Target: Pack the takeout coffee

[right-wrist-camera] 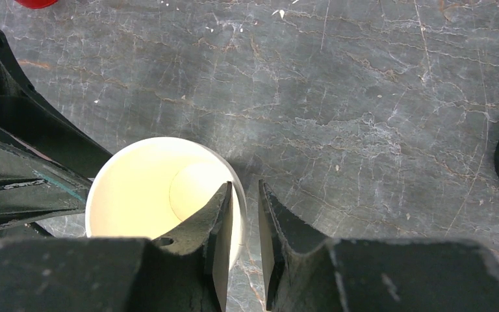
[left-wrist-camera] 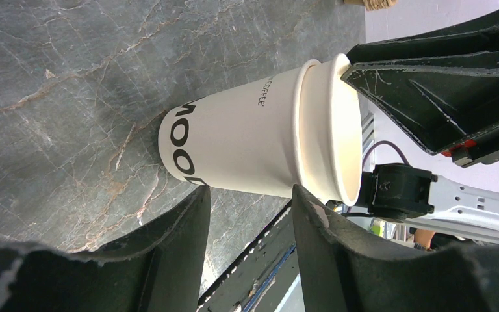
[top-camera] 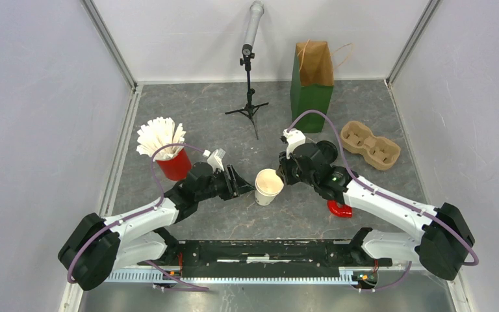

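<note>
- Grey marbled worktop (top-camera: 188,110), walled in white on three sides, carries all items. The takeout coffee (top-camera: 268,186) stands upright about midway between the left and right edges, nearer the near edge than the far edge.
- Cup condition: the mouth is open and I see no lid on it. The right wrist view shows a pale, empty-looking interior.
- Right claw (top-camera: 284,170): it sits above the cup's right side. Of its fingers (right-wrist-camera: 214,227), one hangs inside the mouth and the other outside, with the rim wall between them. The jaws are narrowly parted and a sliver of worktop shows in the gap, so I judge the wall is not clamped.
- Left claw (top-camera: 243,184): it is level with the cup on its left side, about half open and holding nothing. The tips are just short of the cup wall.
- Governing relation: the cup's long axis is vertical. The right claw straddles the rim and is the nearer one for a lift.
- Destination: the green paper bag (top-camera: 312,84) stands at the far edge, right of middle and well apart from the cup.
</note>
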Controlling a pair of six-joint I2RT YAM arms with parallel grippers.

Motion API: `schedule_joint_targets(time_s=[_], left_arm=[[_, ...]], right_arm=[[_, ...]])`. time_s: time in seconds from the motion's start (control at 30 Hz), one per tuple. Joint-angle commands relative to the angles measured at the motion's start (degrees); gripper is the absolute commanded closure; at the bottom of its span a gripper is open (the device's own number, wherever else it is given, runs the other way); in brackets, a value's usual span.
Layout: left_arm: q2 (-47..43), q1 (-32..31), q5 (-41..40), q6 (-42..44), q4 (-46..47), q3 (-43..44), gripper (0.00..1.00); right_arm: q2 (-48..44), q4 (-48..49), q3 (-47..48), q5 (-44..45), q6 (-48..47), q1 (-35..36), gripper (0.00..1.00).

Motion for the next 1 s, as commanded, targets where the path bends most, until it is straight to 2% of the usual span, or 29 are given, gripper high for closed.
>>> schedule_joint_targets(time_s=[0.0,0.43,0.53,0.67,0.97], left_arm=[[-1.0,-0.4,-0.4,-1.2,2.9,-0.3,0.43],[-0.9,-0.7,-0.6,-1.2,2.9,-0.2,0.43],[-0.9,-0.8,-0.6,-1.2,2.9,-0.2,0.43],[-1.7,-0.7,-0.9,-1.9,2.8,-0.5,0.43],[-6.4,-0.7,-2.5,-3.9,2.8,-2.2,0.38]], right_arm=[[-0.1,0.0,3.0,1.7,-0.9,0.8,0.74],[1.6,-0.7,3.9,2.7,-2.1,1.9,0.74],[1.6,-0.8,3.8,2.9,-2.3,1.9,0.83],[0.7,0.4,3.1,2.5,-2.3,2.0,0.99],[-0.3,2.1,2.0,0.8,-0.8,2.0,1.0]])
